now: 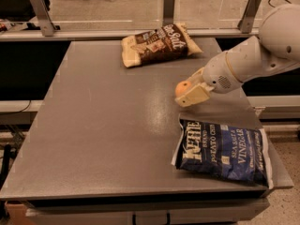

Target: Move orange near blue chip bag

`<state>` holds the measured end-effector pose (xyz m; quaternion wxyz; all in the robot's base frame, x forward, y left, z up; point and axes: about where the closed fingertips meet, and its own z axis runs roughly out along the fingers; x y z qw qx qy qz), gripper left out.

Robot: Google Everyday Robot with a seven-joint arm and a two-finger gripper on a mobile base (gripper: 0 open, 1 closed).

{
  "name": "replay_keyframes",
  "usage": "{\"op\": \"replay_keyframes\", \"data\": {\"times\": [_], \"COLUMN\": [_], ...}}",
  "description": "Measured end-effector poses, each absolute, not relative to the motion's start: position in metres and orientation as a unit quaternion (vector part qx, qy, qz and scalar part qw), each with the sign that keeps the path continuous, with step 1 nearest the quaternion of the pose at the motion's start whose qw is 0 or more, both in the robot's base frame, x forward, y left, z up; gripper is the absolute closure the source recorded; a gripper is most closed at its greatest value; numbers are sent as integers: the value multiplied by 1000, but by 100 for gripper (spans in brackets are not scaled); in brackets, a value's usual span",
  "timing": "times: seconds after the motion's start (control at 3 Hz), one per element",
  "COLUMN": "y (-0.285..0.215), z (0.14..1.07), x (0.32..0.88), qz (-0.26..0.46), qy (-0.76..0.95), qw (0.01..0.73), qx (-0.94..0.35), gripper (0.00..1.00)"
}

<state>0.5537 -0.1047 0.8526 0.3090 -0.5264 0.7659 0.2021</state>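
The orange (182, 87) is small and round, between the cream fingers of my gripper (187, 92), just above the table right of centre. The gripper is opening around it, and the white arm reaches in from the right edge. The blue chip bag (221, 149) lies flat at the table's front right, navy with white lettering. The orange is a short way behind the bag's upper left corner, apart from it.
A brown-and-cream chip bag (157, 44) lies at the back of the grey table (93, 125). A rail with metal posts (42, 13) runs behind the table. The table's right edge is close to the blue bag.
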Motion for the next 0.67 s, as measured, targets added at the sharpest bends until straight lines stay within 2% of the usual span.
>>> {"op": "replay_keyframes", "data": {"times": [0.67], "y": [-115], "z": [839], "x": [540], "qz": [207], "qy": [781], "qw": [282], "qx": [-518], "gripper": [37]}}
